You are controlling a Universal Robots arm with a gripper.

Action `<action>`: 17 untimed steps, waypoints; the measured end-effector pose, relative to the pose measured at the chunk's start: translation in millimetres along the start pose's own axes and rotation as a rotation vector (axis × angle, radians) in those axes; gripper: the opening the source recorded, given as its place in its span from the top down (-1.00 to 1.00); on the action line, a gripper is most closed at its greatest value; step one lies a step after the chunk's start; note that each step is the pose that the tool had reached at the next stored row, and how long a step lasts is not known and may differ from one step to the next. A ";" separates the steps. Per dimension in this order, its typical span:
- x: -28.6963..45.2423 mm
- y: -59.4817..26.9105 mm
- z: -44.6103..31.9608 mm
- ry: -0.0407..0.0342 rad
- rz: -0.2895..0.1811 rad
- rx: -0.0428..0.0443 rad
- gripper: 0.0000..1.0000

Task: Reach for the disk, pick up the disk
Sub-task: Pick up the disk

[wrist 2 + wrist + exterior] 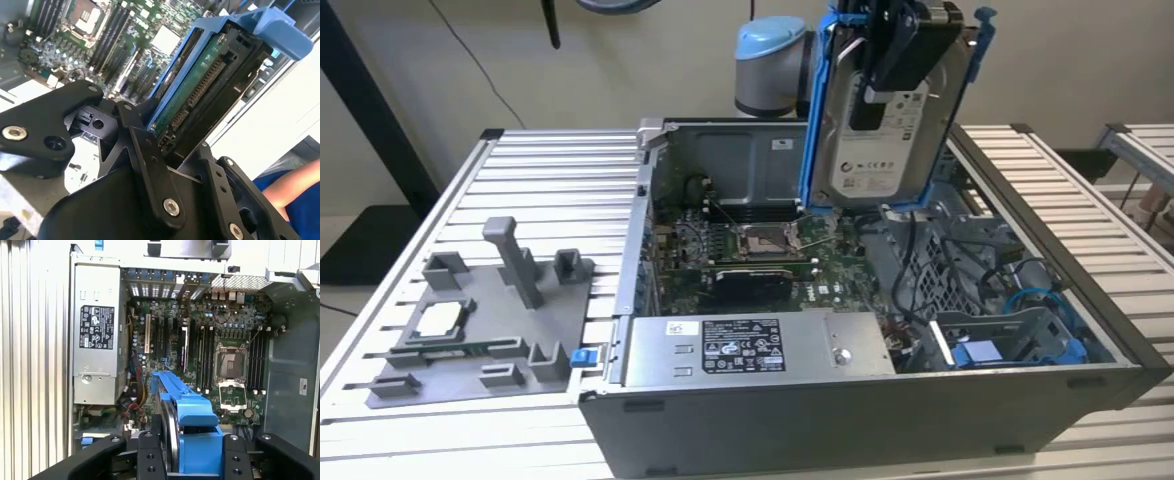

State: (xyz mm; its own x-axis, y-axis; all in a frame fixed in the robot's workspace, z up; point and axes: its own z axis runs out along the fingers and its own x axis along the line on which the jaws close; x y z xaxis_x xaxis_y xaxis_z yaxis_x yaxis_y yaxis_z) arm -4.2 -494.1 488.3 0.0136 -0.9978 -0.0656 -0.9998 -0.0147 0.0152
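A: Where is the disk [887, 115]?

B: In the exterior view it hangs upright in the upper middle of the frame, lifted clear above the open computer case [881, 400]. Its white label faces the camera and the blue caddy [819, 110] frames its edges.

A: And the gripper [897, 40]?

B: It comes down from the top edge of the frame and is clamped on the disk's upper end, its black fingers pressed against both faces. In the second wrist view the fingers [150, 165] pinch the disk [200, 90] at the lower centre, with the drive's green circuit board and connector side showing. In the first wrist view the gripper [192, 455] sits at the bottom centre, with the caddy's blue edge [192, 410] running up from it.

A: What lies below?

B: The motherboard [747, 250] with its open processor socket [763, 238], and the grey power supply [747, 345] along the case's near wall. The case stands on a slatted metal worktop [520, 160]. At the left of the frame a grey fixture tray [480, 330] holds a small square chip [438, 318].

A: Anything else?

B: A person's bare arm next to blue clothing [292, 195] at the lower right of the second wrist view.
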 end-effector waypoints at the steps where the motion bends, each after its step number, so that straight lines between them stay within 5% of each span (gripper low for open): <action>1: 3.6 0.0 -0.2 0.0000 0.000 0.0000 1.00; 17: 54.7 0.1 -2.4 -0.0002 0.008 0.0006 1.00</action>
State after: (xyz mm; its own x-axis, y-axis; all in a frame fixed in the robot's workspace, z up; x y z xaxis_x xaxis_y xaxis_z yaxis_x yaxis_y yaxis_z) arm -3.5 -548.8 487.1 0.0053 -0.9978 -0.0656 -0.9999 -0.0063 0.0152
